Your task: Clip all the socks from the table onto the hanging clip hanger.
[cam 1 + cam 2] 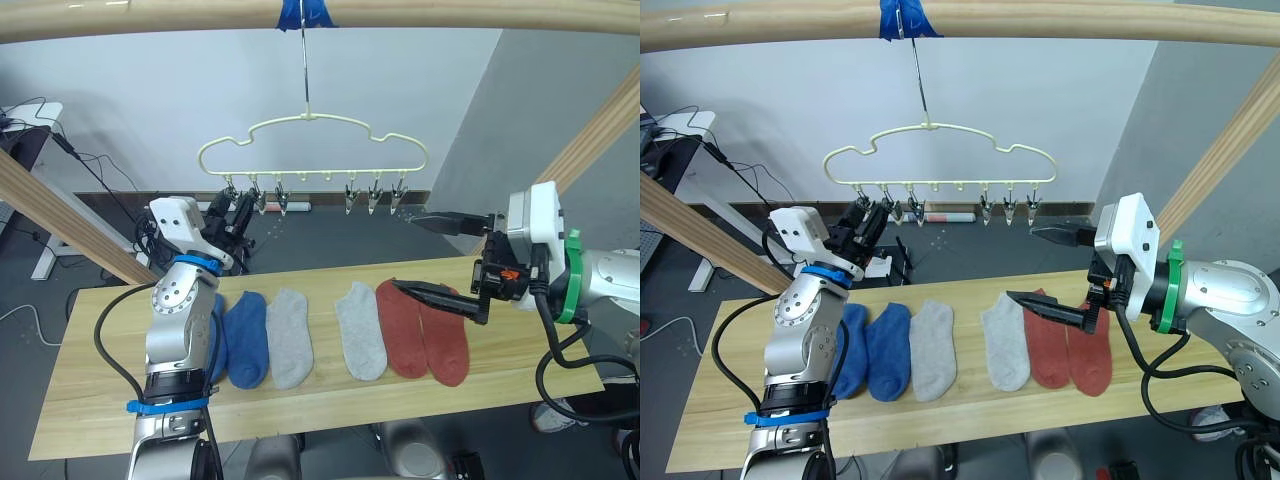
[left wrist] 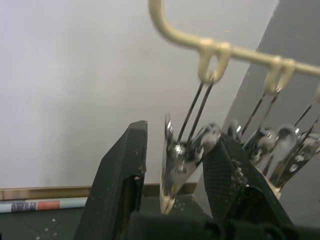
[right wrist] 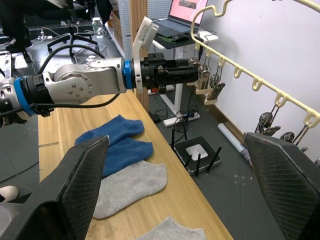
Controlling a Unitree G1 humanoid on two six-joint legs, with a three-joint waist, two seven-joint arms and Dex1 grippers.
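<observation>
Table (image 1: 520, 365): your six socks (image 1: 347, 335) lie in a row.
Left gripper (image 2: 172, 175): fingers straddle the clip hanger's (image 1: 312, 140) end clip, seemingly unpressed.
Right gripper (image 1: 425, 257): spread wide, empty.

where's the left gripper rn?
Head views: the left gripper is raised above the table's left end, at the leftmost clips of the clip hanger, fingers straddling one clip.

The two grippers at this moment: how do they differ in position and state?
The left gripper is raised at the clip hanger, its fingers set on either side of the end clip; the right gripper hangs over the rust red socks, away from the clips. The left's gap is narrow, around the clip; the right's fingers are spread wide. Both hold no sock; all six lie on the table.
</observation>
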